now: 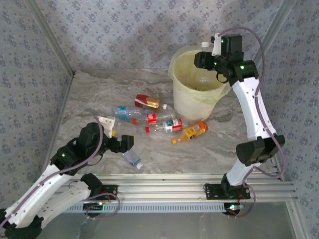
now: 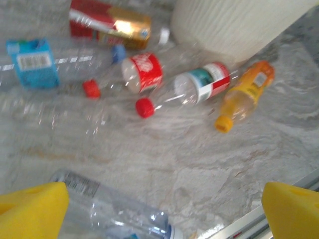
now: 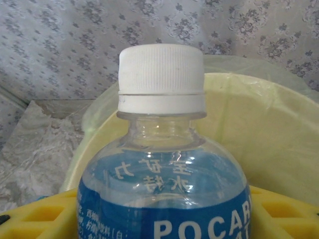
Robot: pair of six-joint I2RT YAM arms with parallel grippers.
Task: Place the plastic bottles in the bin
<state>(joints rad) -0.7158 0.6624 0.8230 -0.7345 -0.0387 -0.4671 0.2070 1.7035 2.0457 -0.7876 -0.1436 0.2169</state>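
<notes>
The cream-white bin (image 1: 192, 102) with its yellow-green liner (image 3: 279, 124) stands at the back right. My right gripper (image 1: 208, 59) hangs over its rim, opening around a clear bottle with a blue label (image 3: 160, 189) and white cap (image 1: 204, 45), upright between the yellow fingers (image 3: 35, 219). Several bottles lie left of the bin: a red-and-gold one (image 1: 147, 101), a blue-labelled one (image 1: 124, 113), a red-labelled one (image 2: 142, 72), a red-teal-white one (image 2: 199, 87) and an orange one (image 1: 192, 132). My left gripper (image 1: 124, 144) stands open high above a clear bottle (image 2: 109, 209) near the front.
Patterned walls close in the marble table at the back and both sides. An aluminium rail (image 1: 189, 181) runs along the near edge, close in front of the clear bottle. The bin wall (image 2: 234, 25) stands right behind the lying bottles.
</notes>
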